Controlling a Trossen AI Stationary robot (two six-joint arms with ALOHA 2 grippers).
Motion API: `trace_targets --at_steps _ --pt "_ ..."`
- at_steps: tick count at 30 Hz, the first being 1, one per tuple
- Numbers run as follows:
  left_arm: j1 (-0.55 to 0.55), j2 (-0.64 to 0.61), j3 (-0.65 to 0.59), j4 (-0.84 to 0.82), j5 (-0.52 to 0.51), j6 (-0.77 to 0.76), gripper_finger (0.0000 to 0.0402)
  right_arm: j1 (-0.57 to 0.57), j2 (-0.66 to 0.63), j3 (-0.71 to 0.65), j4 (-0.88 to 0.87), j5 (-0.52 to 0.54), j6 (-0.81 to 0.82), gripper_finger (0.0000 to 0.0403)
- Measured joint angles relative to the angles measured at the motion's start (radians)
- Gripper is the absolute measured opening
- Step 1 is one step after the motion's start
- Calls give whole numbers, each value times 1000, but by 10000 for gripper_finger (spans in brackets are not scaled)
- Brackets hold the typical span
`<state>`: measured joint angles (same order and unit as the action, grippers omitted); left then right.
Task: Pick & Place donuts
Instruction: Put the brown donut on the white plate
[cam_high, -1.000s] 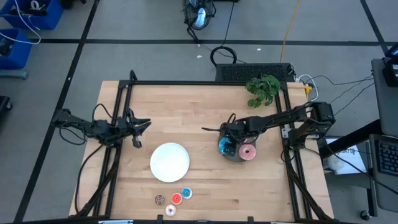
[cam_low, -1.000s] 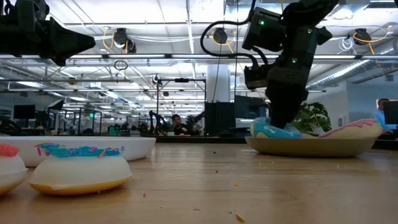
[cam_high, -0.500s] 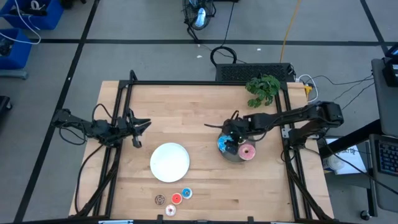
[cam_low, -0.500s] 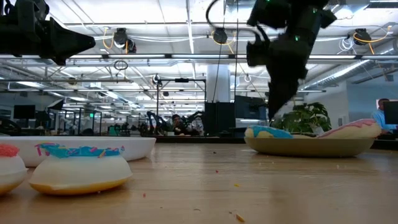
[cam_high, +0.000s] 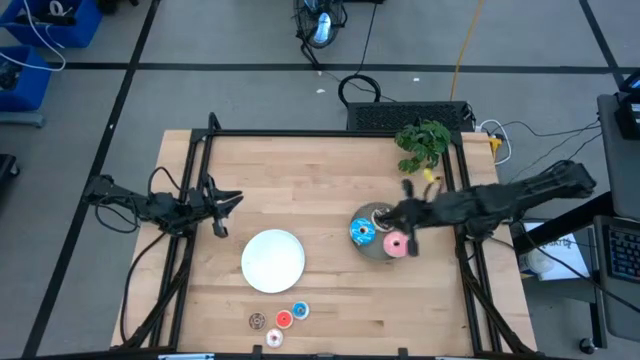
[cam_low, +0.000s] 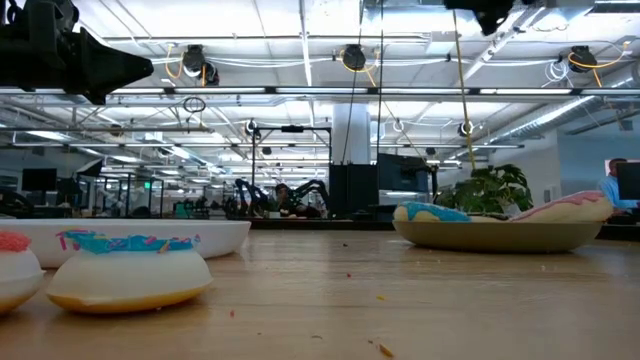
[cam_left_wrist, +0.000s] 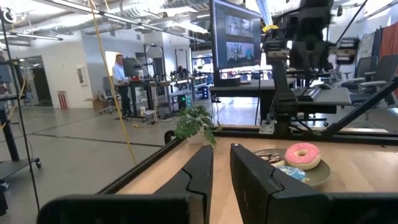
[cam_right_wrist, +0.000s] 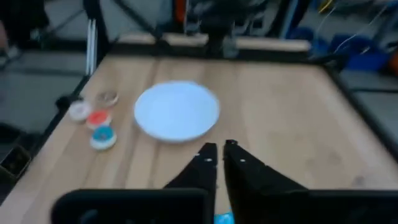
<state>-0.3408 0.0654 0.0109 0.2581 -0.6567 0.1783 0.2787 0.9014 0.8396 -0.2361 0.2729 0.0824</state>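
I have the right gripper (cam_high: 403, 222) above the grey plate (cam_high: 378, 247), its fingers (cam_right_wrist: 208, 163) pinched together with nothing between them. From my overhead view the arm crosses the plate's far rim and hides part of the dark brown donut (cam_high: 378, 214); I only see a sliver of it. The blue donut (cam_high: 361, 233) and pink donut (cam_high: 398, 245) sit side by side on that plate, both clear of the gripper. At table height the plate's wall cuts off the lower halves of both, and the right arm is out of frame except for a dark piece at the top edge.

The left gripper (cam_high: 221, 214) waits near the left edge of the table, fingers nearly together and empty.

The white plate (cam_high: 273, 260) is bare. Four tiny donuts (cam_high: 280, 322) cluster near the front edge; at table height only two show, one cropped.
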Motion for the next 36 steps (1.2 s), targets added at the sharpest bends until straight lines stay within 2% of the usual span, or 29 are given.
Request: trace_targets --at_steps 5,10,18,22,27,29,32,36 --pt "0 0 0 -1 0 13 63 44 -211 -130 55 121 -7 16" --pt "0 0 0 3 0 51 63 46 -379 -319 197 121 -77 2" --pt "0 0 0 -3 0 88 63 37 -630 -566 372 120 -148 1" --pt "0 0 0 6 0 63 63 36 -688 -664 417 117 -202 1" --pt "0 0 0 6 0 49 63 36 -714 -769 588 120 -282 1" --pt "0 0 0 -8 1 48 63 36 -713 -788 653 119 -326 1" --pt "-2 0 7 -9 10 46 63 36 -712 -797 635 121 -368 1" --pt "-4 8 43 0 83 -7 63 36 -713 -799 656 119 -412 1"
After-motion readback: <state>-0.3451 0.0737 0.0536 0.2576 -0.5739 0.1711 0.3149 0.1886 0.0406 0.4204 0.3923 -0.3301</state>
